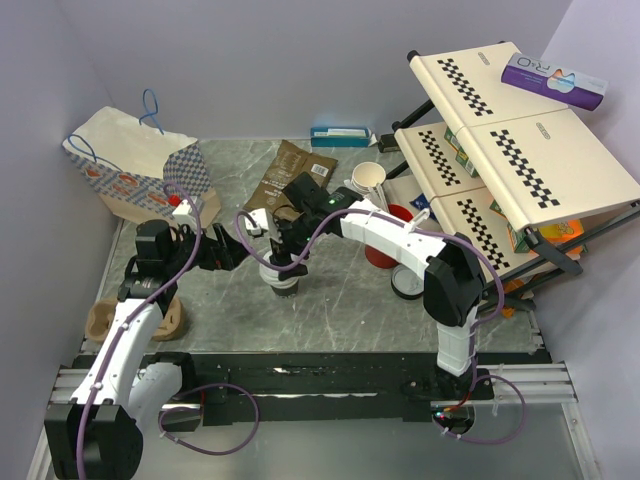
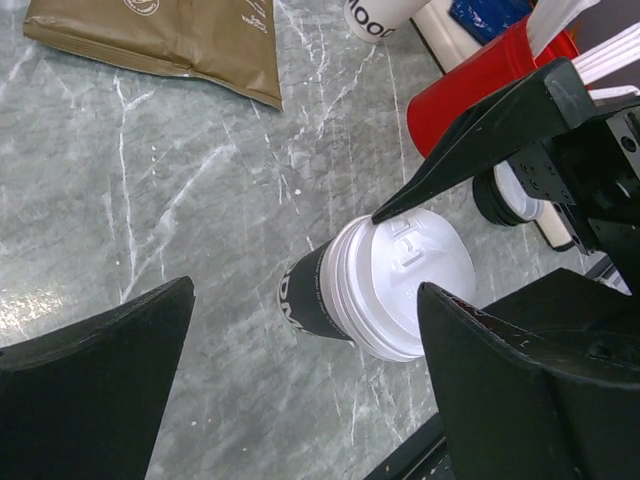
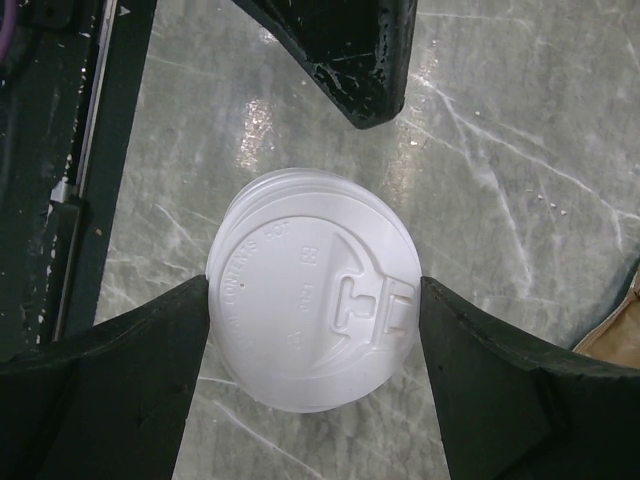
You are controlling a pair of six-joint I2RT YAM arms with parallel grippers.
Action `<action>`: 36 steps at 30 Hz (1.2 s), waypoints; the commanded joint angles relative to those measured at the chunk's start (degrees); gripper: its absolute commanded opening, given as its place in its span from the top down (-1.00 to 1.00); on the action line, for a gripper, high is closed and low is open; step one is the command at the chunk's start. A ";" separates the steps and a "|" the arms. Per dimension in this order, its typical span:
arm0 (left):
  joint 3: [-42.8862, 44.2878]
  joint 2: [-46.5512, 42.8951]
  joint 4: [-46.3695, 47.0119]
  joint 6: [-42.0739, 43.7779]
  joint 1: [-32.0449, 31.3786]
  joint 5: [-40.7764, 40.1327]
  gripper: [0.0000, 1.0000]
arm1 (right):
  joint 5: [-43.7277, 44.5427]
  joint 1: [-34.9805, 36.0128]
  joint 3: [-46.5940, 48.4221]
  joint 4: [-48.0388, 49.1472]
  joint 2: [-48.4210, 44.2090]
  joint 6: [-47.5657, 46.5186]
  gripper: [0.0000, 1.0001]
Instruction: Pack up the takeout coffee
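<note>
Plastic, round and white, lids the takeout coffee. My right gripper brackets it, whether clamped I cannot tell; left gripper gapes.

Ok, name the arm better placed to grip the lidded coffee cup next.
Right: the right tool flanks the takeout coffee at its lid; the left tool is open, short of the cup.

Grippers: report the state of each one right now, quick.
Left gripper: jaws open, holding nothing.
Right gripper: jaws flank the lid of the takeout coffee; whether they grip it cannot be told.
</note>
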 commanded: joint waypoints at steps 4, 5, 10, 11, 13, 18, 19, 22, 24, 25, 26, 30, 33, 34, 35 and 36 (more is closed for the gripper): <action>-0.97 -0.30 2.55 -0.79 0.18 1.98 -0.99 | -1.10 0.06 2.08 0.29 -4.05 3.06 -0.60; -1.14 -0.21 2.82 -0.88 0.18 2.07 -0.99 | -1.01 -0.02 1.99 0.38 -3.79 4.02 -0.61; -1.85 1.20 4.05 -2.98 0.27 3.91 -0.99 | -2.94 -0.55 2.52 0.37 -1.94 7.72 -0.62; -2.02 1.46 3.44 -3.43 0.18 3.74 -0.99 | -2.85 -0.64 2.26 0.72 -2.03 8.33 -0.61; -2.64 1.37 3.69 -4.30 0.18 3.47 -0.99 | -2.50 -0.55 1.56 1.51 -2.46 8.78 -0.62; -6.41 0.85 5.10 -6.85 0.18 4.97 -0.99 | -2.06 -2.13 -0.64 4.41 -3.25 13.78 -0.63; -7.03 0.67 5.28 -8.34 0.35 5.23 -0.99 | -2.58 -2.39 -1.43 4.85 -3.60 14.57 -0.63; -8.09 0.49 6.34 -9.40 0.44 6.64 -0.99 | -2.68 -3.45 -2.92 6.26 -4.48 16.77 -0.63; -7.74 2.60 6.77 -10.19 0.70 9.42 -0.91 | -2.68 -3.80 -3.63 6.88 -4.93 17.57 -0.64; -7.91 3.91 8.60 -11.50 0.79 10.75 -0.86 | -2.85 -3.98 -3.72 6.97 -5.27 18.09 -0.64; -8.70 4.10 9.66 -12.39 1.14 11.99 -0.74 | -2.85 -4.07 -3.89 7.23 -5.28 18.36 -0.64; -10.37 5.85 15.47 -16.26 1.41 16.82 -0.45 | -3.55 -4.15 -4.86 7.76 -5.98 18.89 -0.64; -10.55 7.35 15.83 -16.62 1.41 18.15 -0.36 | -4.08 -4.24 -5.04 7.67 -5.80 19.50 -0.64; -10.64 7.70 15.57 -16.61 1.41 17.80 -0.36 | -4.17 -4.24 -5.21 7.85 -5.89 19.85 -0.64; -10.55 7.96 15.56 -16.61 1.41 17.89 -0.36 | -4.26 -4.16 -5.39 8.28 -5.89 20.11 -0.64; -10.72 8.05 15.56 -16.70 1.41 17.89 -0.37 | -4.26 -4.24 -5.56 8.63 -6.07 20.46 -0.64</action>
